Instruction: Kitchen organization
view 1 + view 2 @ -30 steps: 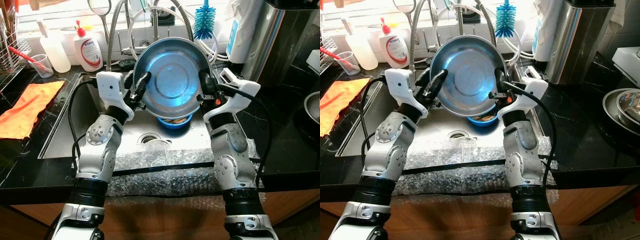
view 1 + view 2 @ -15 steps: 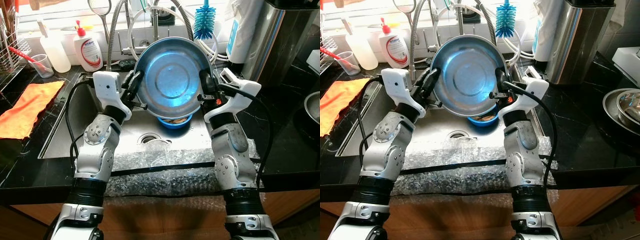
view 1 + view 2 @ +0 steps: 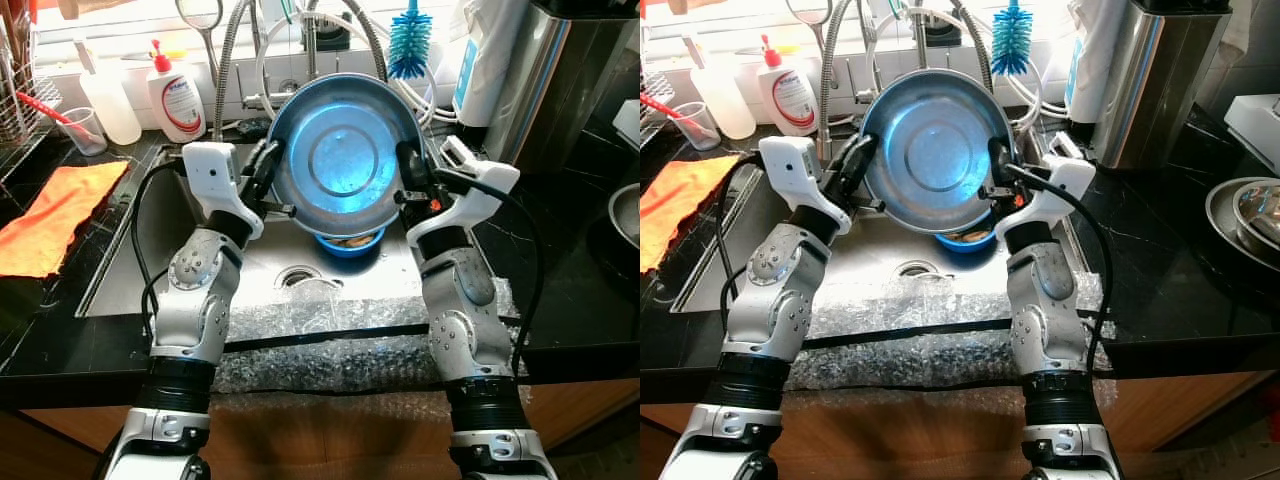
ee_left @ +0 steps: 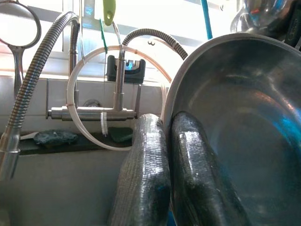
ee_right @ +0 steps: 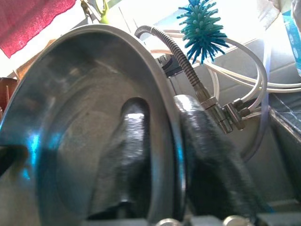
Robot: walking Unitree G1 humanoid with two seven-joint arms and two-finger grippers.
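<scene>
- Bowl (image 3: 345,155), steel, sits upper centre of frame, tilted above the sink (image 3: 180,250).
- Left gripper (image 3: 265,170) has shifted from reaching across the rim to pinching it.
- Right gripper (image 3: 410,165) stays clamped opposite.
- Two-handed hold secured; carrying can begin.

Head cameras look down over the sink (image 3: 190,262) (both share the steel bowl (image 3: 345,155)); wrist cameras sit close against the bowl's rim, facing the window.

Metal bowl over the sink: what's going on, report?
Both grippers pinch rim: left gripper, right gripper. Steel bowl tilted above sink. Blue bowl beneath.
</scene>
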